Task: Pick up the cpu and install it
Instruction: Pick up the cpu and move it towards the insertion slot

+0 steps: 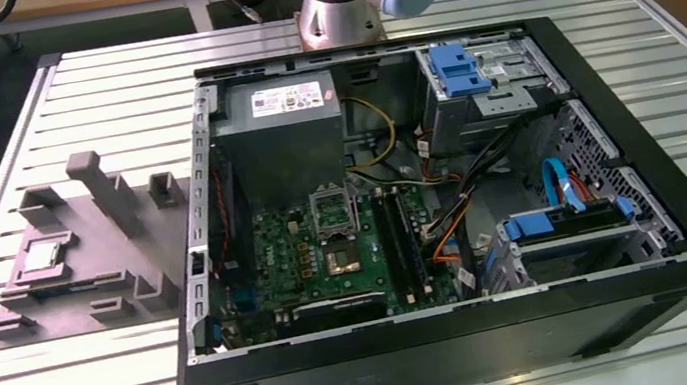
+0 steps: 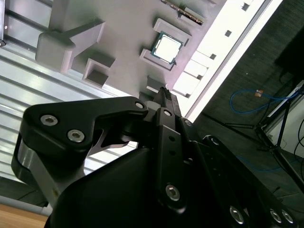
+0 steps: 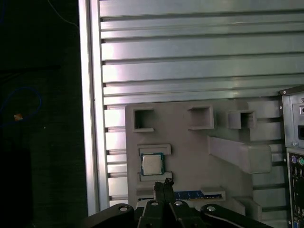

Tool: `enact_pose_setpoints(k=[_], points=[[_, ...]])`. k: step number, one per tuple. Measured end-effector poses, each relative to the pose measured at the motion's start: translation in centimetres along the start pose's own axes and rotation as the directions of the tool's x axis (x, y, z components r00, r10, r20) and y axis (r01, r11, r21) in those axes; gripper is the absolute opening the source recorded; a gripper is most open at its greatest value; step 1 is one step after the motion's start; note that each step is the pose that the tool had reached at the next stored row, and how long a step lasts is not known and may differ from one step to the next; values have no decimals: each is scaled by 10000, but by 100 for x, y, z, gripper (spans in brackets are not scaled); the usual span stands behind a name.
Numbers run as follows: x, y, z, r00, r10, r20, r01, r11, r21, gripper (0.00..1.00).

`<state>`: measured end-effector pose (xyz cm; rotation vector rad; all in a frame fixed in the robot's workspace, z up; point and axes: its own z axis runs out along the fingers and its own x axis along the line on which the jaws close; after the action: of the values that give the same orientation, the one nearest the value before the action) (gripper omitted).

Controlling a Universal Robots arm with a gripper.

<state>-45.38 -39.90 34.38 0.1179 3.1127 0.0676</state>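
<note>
Hovering my clenched, empty fingers (image 3: 159,189) near the cpu (image 3: 151,164); its plate (image 3: 190,156) pocket, at nine o'clock of the case (image 1: 409,370) in the exterior view, keeps it square.

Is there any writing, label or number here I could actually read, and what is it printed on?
Nothing can be read as words.
White sticker on the power supply: has print, too small to read.
Top of the cpu: bright with glare, no marking legible.
Rear of the computer case: small marks by the ports, too small to read.

The cpu (image 3: 151,165) in the fixture plate (image 1: 75,296) (exterior view's left of computer case (image 1: 473,348)).
</note>
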Motion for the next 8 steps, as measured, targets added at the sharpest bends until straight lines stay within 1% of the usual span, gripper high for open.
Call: enact_pose_setpoints(k=[4,6,7,8], points=[[0,0,0,10000,0,0,0,10000,0,11],[1,0,0,10000,0,0,0,10000,0,23],[1,0,0,10000,0,0,0,10000,0,23],[1,0,0,10000,0,0,0,10000,0,29]])
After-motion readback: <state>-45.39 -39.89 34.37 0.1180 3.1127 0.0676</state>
